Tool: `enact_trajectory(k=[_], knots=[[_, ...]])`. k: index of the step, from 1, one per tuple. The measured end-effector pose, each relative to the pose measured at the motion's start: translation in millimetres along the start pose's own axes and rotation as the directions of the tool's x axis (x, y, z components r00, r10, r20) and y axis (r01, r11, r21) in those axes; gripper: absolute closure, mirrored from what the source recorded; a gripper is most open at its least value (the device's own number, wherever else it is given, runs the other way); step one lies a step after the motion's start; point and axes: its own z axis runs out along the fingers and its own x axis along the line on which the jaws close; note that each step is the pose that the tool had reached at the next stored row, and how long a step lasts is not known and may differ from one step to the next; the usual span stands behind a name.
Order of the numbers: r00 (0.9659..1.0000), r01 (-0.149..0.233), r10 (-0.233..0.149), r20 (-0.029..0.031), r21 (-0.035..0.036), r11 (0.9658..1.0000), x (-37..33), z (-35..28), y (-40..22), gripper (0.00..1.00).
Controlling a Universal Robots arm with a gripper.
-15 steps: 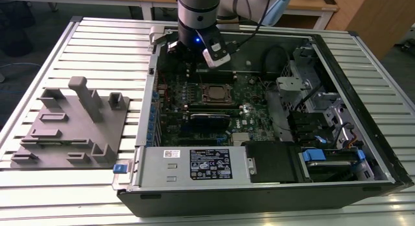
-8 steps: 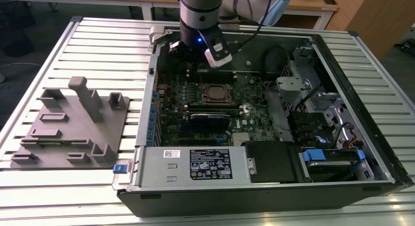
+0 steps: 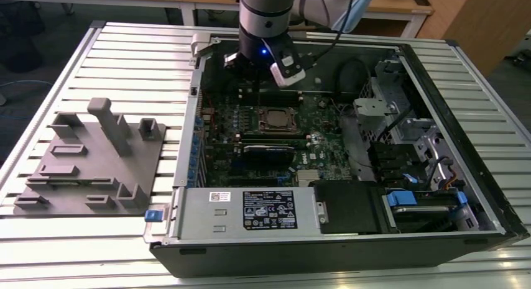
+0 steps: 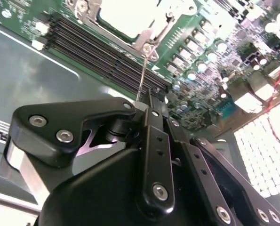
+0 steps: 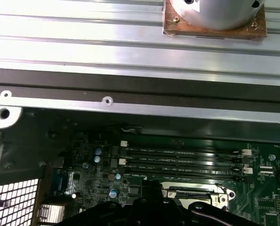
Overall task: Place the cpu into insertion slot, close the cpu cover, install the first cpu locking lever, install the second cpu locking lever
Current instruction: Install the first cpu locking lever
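**Slatted counter [image 3: 124, 46], open case [image 3: 332, 258]: levers not yet latched**

Cpu [image 4: 125, 16] sits in the insertion slot [image 3: 260, 120], cpu cover [image 4: 139, 41] seemingly down over it. One thin locking lever [image 4: 142, 75] stands up unlatched, reaching the tool [image 4: 151, 94]; whether that grips it, I cannot tell.

Grey box [image 3: 199, 214], low in the exterior view: a large black-and-white label [image 3: 268, 210] on its top face carries symbols and lines of print, all too small to read. On the exterior view's left of it is a small white sticker [image 3: 219, 197], likewise unreadable. First wrist view: faint white lettering along the memory slots [image 5: 182, 160], illegible. The cpu [image 3: 278, 119]: no marking can be made out.
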Motion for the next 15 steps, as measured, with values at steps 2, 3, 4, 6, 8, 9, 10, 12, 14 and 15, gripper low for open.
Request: enact_trajectory(k=[2,3,4,6,8,9,10,12,14,15], knots=[[1.0,0.0,0.0,-0.0001,0.0001,1.0,-3.8,-0.1,-0.2,0.9],[1.0,0.0,0.0,-0.0001,0.0001,1.0,-5.7,-0.1,-0.3,0.9],[1.0,0.0,0.0,0.0,0.0001,1.0,-7.7,-0.1,-0.4,0.9],[1.0,0.0,0.0,0.0,0.0,1.0,-10.9,-0.1,-0.5,0.9],[1.0,0.0,0.0,-0.0001,0.0001,1.0,-14.0,-0.1,-0.7,0.9],[1.0,0.0,0.0,-0.0001,0.0001,1.0,-15.4,-0.1,-0.8,0.9],[1.0,0.0,0.0,-0.0001,0.0002,1.0,-16.5,-0.2,-0.8,0.9],[1.0,0.0,0.0,-0.0001,0.0001,1.0,-18.9,-0.2,-0.9,0.9],[1.0,0.0,0.0,-0.0001,0.0001,1.0,-19.6,-0.2,-1.0,0.9],[1.0,0.0,0.0,0.0,0.0,1.0,-19.6,-0.2,-1.0,0.9]])
